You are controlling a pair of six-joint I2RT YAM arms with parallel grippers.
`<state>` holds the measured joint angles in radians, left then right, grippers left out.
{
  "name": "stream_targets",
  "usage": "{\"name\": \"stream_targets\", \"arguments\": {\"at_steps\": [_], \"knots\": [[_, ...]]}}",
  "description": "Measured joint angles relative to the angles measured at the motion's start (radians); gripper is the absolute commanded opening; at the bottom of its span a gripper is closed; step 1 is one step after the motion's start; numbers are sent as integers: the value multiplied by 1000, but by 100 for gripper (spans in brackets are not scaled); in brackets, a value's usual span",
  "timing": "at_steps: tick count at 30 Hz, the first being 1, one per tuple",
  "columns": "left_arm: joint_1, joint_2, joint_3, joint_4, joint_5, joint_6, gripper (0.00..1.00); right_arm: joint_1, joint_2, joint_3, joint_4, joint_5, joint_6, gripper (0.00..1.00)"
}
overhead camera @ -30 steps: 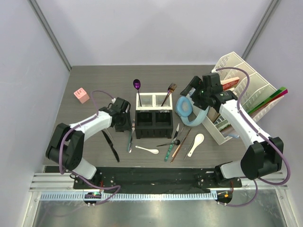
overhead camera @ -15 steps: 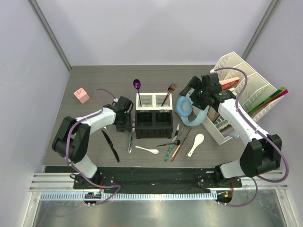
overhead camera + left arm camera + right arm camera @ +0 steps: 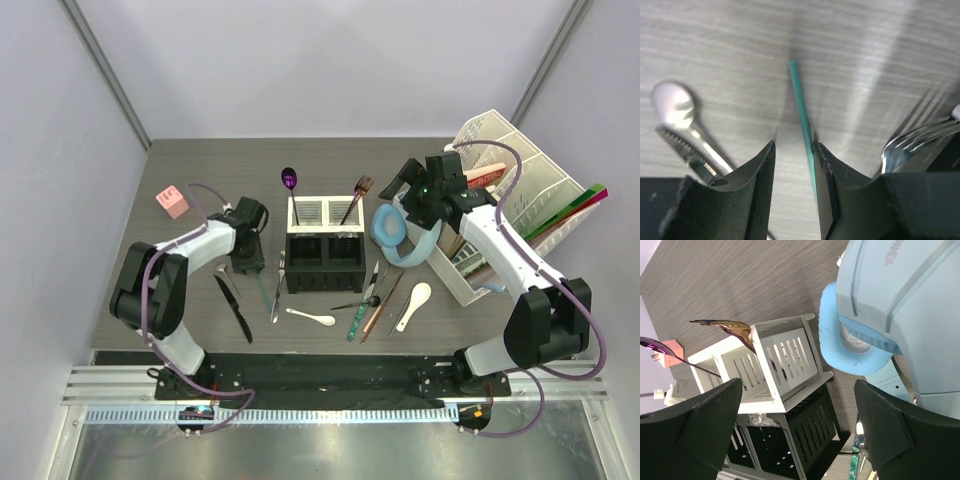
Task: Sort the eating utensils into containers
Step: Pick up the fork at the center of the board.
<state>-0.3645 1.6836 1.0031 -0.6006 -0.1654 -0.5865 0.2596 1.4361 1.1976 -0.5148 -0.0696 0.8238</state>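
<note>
**1. Caddy [image 3: 324, 262].** It stands just beyond the fork-side finger of the left gripper [image 3: 792, 147] and to the left of the right gripper [image 3: 797, 390]. A purple spoon [image 3: 289, 180] and a copper fork [image 3: 361, 185] stand upright in its white compartments. Hazard: a long utensil swung across from the left gripper may strike the caddy wall or these handles and shift the caddy.

**2. Light blue ring-shaped item [image 3: 850, 350].** It lies close beside one finger of the right gripper, whose jaws stand fully apart with nothing between them. Hazard: a descent from this position may snag the item.

**3. Silver fork [image 3: 912, 142].** It lies just outside one finger of the left gripper. Hazard: that finger may clip the tines and drag the fork.

**4. Silver spoon [image 3: 672, 102].** It lies outside the opposite finger. The hazard is the same.

**5. Slim teal utensil [image 3: 801, 100].** Its type cannot be told. It lies on the table [image 3: 865, 50] between the left gripper's fingers, against the fork-side finger, with a gap to the other. The jaws stand partly apart and are not clamped. Hazard: one-sided contact may roll or skid the piece, or the tips may pinch only its edge, so that it slips on lifting.
</note>
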Motion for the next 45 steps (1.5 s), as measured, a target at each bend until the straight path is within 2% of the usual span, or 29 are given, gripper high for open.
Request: {"name": "stream_targets", "arguments": {"at_steps": [6, 11, 22, 26, 29, 30, 35, 37, 45], "knots": [[6, -86, -19, -9, 68, 20, 38, 0, 11, 9, 16, -3, 3, 100], [-55, -122, -19, -8, 107, 22, 38, 0, 35, 9, 22, -13, 11, 100], [-185, -18, -7, 5, 140, 6, 38, -6, 44, 9, 29, -24, 18, 100], [-200, 16, 13, -7, 131, -18, 37, -8, 44, 9, 29, -26, 18, 100], [-204, 31, 29, -24, 111, -28, 27, -11, 44, 8, 29, -26, 19, 100], [-205, 34, 32, -29, 101, -32, 19, -12, 44, 8, 29, -26, 19, 100], [-212, 49, 48, -55, 58, -34, 14, -15, 44, 8, 29, -26, 22, 100], [-211, 57, 56, -64, 52, -36, 0, -15, 44, 8, 29, -26, 22, 100], [-188, 48, 43, -55, 68, -46, 0, -15, 44, 8, 32, -26, 23, 100]]}}
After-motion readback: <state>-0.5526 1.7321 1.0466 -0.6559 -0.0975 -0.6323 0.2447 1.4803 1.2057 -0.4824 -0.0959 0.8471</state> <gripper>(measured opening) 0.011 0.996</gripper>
